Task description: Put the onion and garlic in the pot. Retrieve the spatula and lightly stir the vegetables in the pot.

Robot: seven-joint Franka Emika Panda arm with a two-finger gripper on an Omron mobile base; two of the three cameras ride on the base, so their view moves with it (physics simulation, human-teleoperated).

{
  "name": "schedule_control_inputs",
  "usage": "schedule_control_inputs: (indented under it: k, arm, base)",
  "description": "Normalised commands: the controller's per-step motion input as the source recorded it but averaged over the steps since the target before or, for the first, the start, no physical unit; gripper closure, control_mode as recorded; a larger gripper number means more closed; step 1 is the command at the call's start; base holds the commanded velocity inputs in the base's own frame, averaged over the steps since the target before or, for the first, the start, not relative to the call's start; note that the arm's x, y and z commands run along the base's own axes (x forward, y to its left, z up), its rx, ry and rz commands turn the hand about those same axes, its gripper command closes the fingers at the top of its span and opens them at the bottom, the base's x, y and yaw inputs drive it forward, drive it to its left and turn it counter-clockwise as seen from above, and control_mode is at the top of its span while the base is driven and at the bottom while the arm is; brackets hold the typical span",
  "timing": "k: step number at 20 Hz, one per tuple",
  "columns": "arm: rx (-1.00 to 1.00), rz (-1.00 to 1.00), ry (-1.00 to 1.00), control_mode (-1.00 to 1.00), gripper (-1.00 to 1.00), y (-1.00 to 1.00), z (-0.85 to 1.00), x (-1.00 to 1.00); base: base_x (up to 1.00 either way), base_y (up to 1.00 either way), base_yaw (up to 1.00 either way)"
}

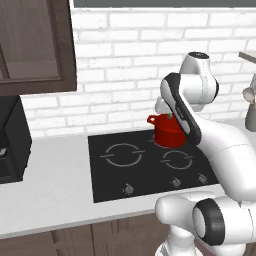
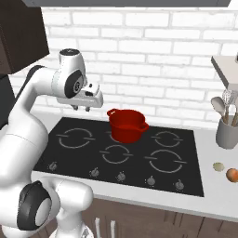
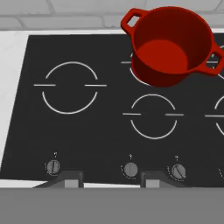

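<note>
At the left edge of the left base view we see a black appliance (image 1: 12, 140) on the white counter (image 1: 55, 185), under a dark wood cabinet (image 1: 35, 45). The black cooktop (image 1: 120, 175) fills the middle of that frame, and the red pot (image 1: 167, 131) stands on its far burner, right of center, partly behind our arm.

In the right base view our gripper (image 2: 81, 108) hangs in the upper left of the frame, above the cooktop's back left corner and apart from the pot (image 2: 126, 125), which sits a little right of center. It is empty inside, as the hand view shows in its upper right. Our fingers (image 3: 72, 178) rise at the bottom of the hand view, spread apart with nothing between them, over the row of knobs (image 3: 130, 169).

Further right in the right base view, a grey utensil cup (image 2: 227, 134) holding spoons and a whisk stands on the counter at the right edge. Below it, in the lower right, lie a small pale bulb (image 2: 218, 166) and, just beside it, the onion (image 2: 232, 175), well apart from the pot.
</note>
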Motion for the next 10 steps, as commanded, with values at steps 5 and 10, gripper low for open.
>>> schedule_control_inputs:
  k: [5, 10]
  arm:
    - [0.0, 0.0, -0.02, -1.0, -1.0, -0.03, -0.09, -0.1]
    - [0.0, -0.02, -0.03, -1.0, -1.0, -0.32, -0.18, 0.0]
  base:
    - [0.0, 0.0, 0.0]
    - [0.0, 0.0, 0.0]
